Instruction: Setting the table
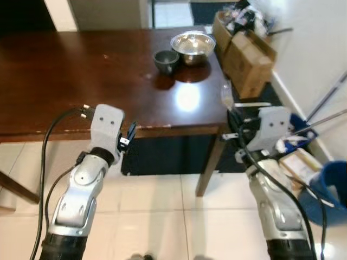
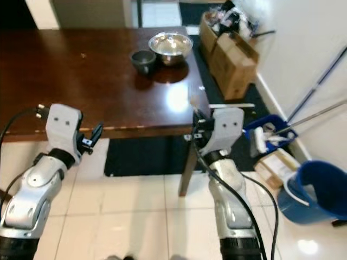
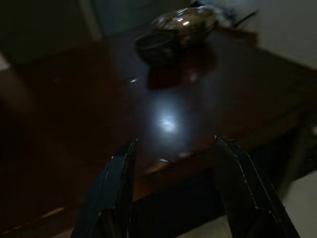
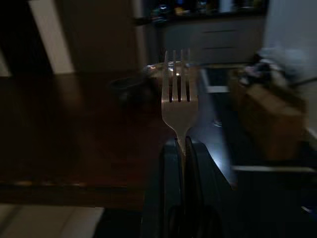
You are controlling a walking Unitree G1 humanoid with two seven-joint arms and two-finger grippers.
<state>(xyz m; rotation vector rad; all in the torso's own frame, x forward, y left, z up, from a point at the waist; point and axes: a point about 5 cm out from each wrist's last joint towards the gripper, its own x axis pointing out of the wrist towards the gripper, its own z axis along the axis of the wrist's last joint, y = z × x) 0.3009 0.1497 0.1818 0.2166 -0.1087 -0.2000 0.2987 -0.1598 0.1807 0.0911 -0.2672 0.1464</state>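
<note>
A dark brown wooden table stands before me. Near its far right corner a shiny steel bowl sits beside a smaller dark bowl. My right gripper is shut on the handle of a silver fork, tines pointing up. It hovers just off the table's near right corner, where the fork shows as a pale shape. My left gripper is open and holds nothing. It hangs at the table's near edge, left of the middle, pointing towards the bowls.
Cardboard boxes full of clutter stand right of the table against the wall. A blue bucket and mop handles are at the right. A dark mat lies under the table on the white tiled floor.
</note>
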